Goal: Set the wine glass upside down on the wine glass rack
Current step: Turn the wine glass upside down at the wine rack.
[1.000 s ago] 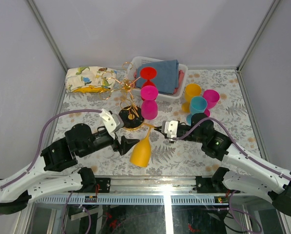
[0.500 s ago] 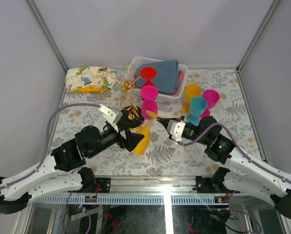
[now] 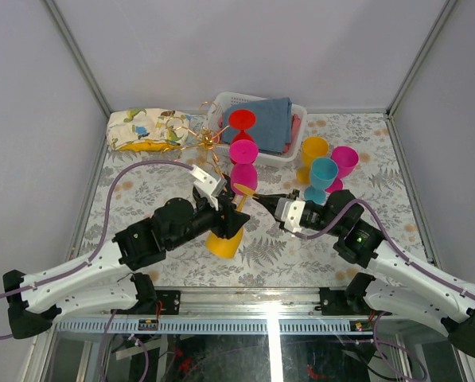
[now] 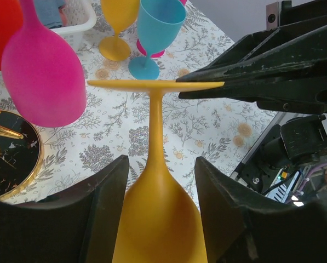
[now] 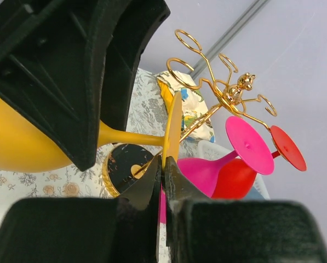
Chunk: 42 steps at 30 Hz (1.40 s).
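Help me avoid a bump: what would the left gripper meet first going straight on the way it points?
The yellow wine glass: its bowl sits between the fingers of the left gripper. Depth beyond is unclear.

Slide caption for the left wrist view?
Inverted yellow glass: left gripper straddles bowl, right gripper pinches foot.

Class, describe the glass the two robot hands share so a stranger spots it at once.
On the floral table, look just in front of the gold rack. The yellow glass there is inverted, foot pinched by the right hand, bowl inside the left hand; the other yellow glass stands upright at right.
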Tool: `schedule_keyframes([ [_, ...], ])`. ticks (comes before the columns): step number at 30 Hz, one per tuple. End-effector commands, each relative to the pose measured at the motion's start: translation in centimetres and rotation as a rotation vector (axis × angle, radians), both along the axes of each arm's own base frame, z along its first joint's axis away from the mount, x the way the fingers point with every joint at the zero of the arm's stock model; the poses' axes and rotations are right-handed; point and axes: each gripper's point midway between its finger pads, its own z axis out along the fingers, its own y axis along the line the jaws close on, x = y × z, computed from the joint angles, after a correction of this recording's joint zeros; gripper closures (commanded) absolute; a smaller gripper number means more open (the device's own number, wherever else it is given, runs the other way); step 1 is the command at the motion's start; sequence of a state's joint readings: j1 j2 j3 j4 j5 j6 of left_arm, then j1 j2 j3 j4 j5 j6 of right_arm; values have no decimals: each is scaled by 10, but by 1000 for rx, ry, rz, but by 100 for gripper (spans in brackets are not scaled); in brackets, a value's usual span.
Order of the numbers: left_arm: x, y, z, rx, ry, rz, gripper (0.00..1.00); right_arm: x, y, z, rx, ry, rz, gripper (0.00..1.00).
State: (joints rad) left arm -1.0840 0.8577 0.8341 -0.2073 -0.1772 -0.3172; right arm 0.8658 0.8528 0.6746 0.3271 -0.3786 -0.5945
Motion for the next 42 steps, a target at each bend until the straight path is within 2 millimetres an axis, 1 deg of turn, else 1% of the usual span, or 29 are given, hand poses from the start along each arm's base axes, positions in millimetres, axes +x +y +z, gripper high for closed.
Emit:
schedule_keyframes([
  [1,2,-12,41,-118,-64,-18,52,-10,1,41,116,-58,46,99],
  [7,4,-11,40,-137,-65,-4,67,-14,1,43,130,-47,62,99],
  [11,5,-12,36,-136,-56,3,72,-20,2,50,144,-29,90,99],
  [13,5,-12,33,-129,-51,3,78,-23,2,53,150,-24,102,99],
  [14,6,-12,32,-125,-50,5,82,-24,2,55,154,-26,105,99],
  [18,5,-10,31,-123,-46,8,93,-23,0,53,150,-27,95,100],
  [22,4,-8,32,-125,-48,9,98,-19,-1,49,138,-29,75,100],
  [25,3,-7,29,-115,-46,4,100,-19,-2,51,143,-35,69,100],
  [28,1,-6,27,-107,-43,-6,100,-17,-1,51,144,-33,64,100],
  [33,-3,-1,30,-120,-51,-11,100,-14,2,46,122,-10,62,100],
  [34,-3,0,29,-119,-52,-7,94,-15,3,46,122,-8,66,100],
  [36,-2,2,28,-118,-49,1,76,-16,3,46,124,-6,74,99],
  [37,-2,1,28,-117,-48,0,70,-16,3,46,124,-7,75,99],
  [40,-3,2,30,-120,-48,-1,57,-18,3,47,126,-6,85,99],
  [42,-2,1,31,-123,-51,-2,54,-20,4,46,127,-2,93,99],
])
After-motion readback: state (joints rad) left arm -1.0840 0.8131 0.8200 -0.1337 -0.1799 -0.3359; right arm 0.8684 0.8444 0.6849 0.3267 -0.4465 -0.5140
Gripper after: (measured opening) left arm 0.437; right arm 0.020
